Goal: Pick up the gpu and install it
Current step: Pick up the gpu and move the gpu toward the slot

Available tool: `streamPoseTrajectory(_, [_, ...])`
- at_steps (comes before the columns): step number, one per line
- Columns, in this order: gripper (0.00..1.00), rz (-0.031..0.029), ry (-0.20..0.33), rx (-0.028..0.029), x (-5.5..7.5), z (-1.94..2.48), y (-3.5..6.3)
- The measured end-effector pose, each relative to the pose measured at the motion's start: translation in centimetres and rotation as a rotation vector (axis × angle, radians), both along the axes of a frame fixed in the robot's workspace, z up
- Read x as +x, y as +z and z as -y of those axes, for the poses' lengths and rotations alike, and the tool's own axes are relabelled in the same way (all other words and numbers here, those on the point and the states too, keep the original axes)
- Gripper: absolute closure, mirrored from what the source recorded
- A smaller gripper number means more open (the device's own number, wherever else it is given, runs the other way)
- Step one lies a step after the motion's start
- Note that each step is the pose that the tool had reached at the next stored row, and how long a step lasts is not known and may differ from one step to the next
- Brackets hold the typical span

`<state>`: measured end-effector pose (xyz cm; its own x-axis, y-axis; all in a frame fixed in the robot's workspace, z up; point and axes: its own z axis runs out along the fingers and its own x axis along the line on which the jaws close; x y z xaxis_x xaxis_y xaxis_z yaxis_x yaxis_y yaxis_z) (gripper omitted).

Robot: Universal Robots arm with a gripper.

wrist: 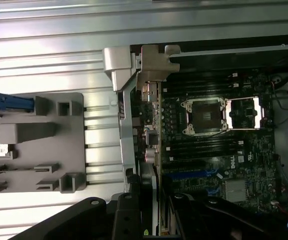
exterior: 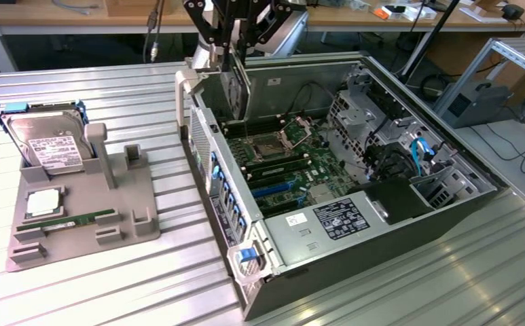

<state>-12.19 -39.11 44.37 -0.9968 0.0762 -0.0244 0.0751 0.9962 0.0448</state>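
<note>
My gripper (exterior: 235, 49) hangs over the rear end of the open computer case (exterior: 353, 272), shut on the gpu (exterior: 236, 88). The gpu is a thin black card held on edge and pointing down into the case. In the wrist view the gpu (wrist: 154, 150) appears edge-on between my fingers (wrist: 126, 217), with its silver bracket (wrist: 156, 62) by the case's rear wall. It sits above the motherboard (exterior: 285, 166), near the CPU socket (wrist: 203, 116) and short of the blue slots (wrist: 191, 176). I cannot tell whether the card touches the board.
A grey fixture tray (exterior: 108, 197) lies on the slatted table at the exterior view's left. It carries a silver hard drive (exterior: 49, 142), a green memory stick (exterior: 67, 221) and a chip (exterior: 43, 202). Drive cages and cables (exterior: 407, 156) fill the case's far end.
</note>
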Motion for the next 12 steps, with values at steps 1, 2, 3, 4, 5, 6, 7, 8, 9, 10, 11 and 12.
streamPoseTrajectory(1, [0.73, -0.0001, 0.000, -0.0002, 0.2, 0.05, 0.00])
streamPoseTrajectory(2, [0.73, -0.0001, 0.000, -0.0002, 0.2, 0.07, -0.01])
streamPoseTrajectory(3, [0.73, 0.0000, 0.000, -0.0001, 0.4, 0.13, -0.03])
streamPoseTrajectory(4, [0.73, 0.0000, 0.000, 0.0000, 0.7, 0.16, -0.05])
streamPoseTrajectory(5, [0.73, -0.0001, 0.000, -0.0001, 0.9, 0.18, -0.05])
streamPoseTrajectory(6, [0.73, 0.0000, 0.000, 0.0000, 1.1, 0.20, -0.06])
streamPoseTrajectory(7, [0.73, 0.0000, 0.000, 0.0000, 1.3, 0.21, -0.07])
streamPoseTrajectory(8, [0.73, 0.0000, 0.000, -0.0001, 1.5, 0.22, -0.08])
streamPoseTrajectory(9, [0.73, -0.0001, 0.000, -0.0001, 1.7, 0.23, -0.09])
streamPoseTrajectory(10, [0.73, 0.0000, 0.000, 0.0000, 1.9, 0.23, -0.10])
streamPoseTrajectory(11, [0.73, -0.0001, 0.000, -0.0001, 2.0, 0.24, -0.10])
streamPoseTrajectory(12, [0.73, 0.0000, 0.000, -0.0001, 2.2, 0.24, -0.11])
